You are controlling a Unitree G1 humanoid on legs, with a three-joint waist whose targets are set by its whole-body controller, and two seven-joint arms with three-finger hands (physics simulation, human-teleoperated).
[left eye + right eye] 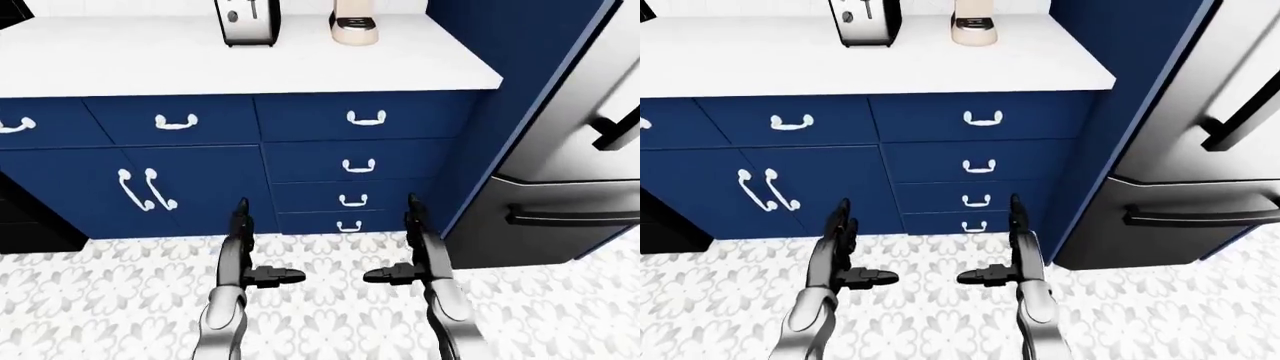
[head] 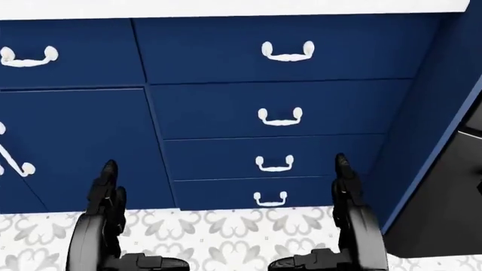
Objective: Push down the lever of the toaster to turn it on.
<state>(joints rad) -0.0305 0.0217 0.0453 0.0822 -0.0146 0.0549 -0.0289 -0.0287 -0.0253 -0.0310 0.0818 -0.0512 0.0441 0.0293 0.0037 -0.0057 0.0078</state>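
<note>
My left hand (image 1: 240, 251) and my right hand (image 1: 418, 247) hang low over the patterned floor (image 1: 330, 315), fingers spread wide, thumbs pointing to each other, holding nothing. The toaster (image 1: 247, 21) stands far up on the white counter (image 1: 250, 64), at the top of the left-eye view, just beside a coffee machine (image 1: 354, 22). Blue drawers (image 2: 282, 107) are between us.

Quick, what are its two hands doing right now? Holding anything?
Left hand: open, fingers straight, holding nothing.
Right hand: open, fingers straight, holding nothing.
The toaster sits untouched up on the counter.
</note>
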